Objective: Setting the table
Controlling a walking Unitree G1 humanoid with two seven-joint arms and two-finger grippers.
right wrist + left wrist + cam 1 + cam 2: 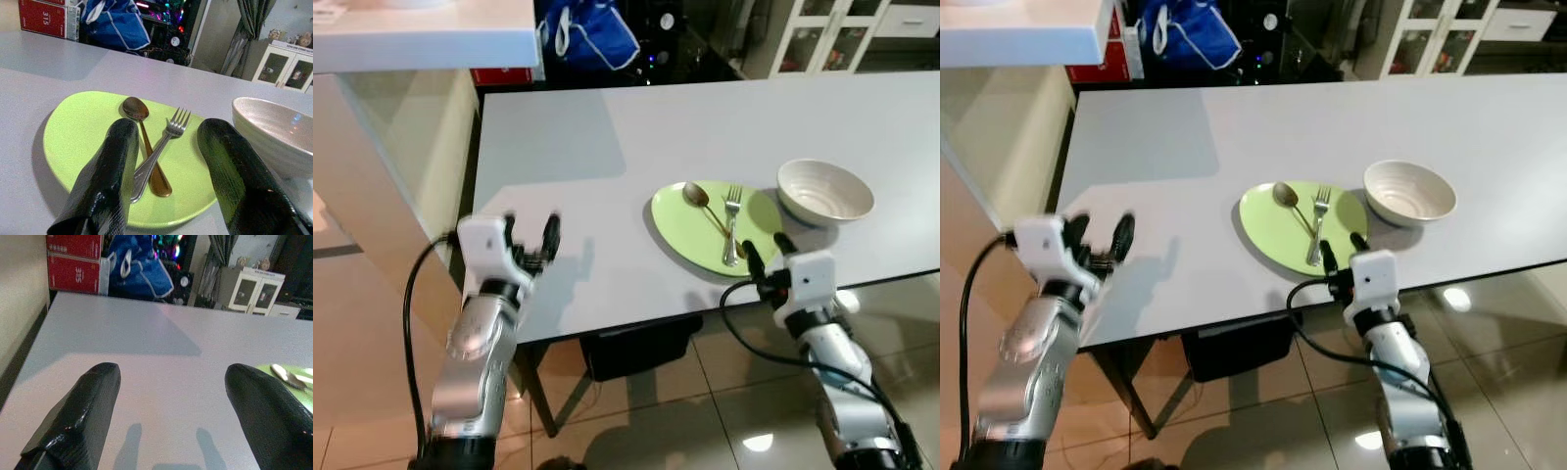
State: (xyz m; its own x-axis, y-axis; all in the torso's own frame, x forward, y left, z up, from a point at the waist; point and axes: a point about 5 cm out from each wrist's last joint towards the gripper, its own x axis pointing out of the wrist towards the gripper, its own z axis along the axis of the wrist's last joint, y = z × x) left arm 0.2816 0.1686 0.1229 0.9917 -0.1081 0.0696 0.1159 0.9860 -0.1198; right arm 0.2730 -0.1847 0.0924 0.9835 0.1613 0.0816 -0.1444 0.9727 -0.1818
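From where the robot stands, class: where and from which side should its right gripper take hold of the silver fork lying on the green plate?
Probably the handle end of the silver fork, nearest the right gripper, coming from the near table edge. Its tines point away, and its handle crosses the bronze spoon on the light green round plate, so close low beside the crossing.

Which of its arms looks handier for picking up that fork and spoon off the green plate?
Probably the right. The right pincer hangs open at the near edge of the green plate, aimed at the crossed fork and spoon. The left pincer, also open, is over bare table well away from them.
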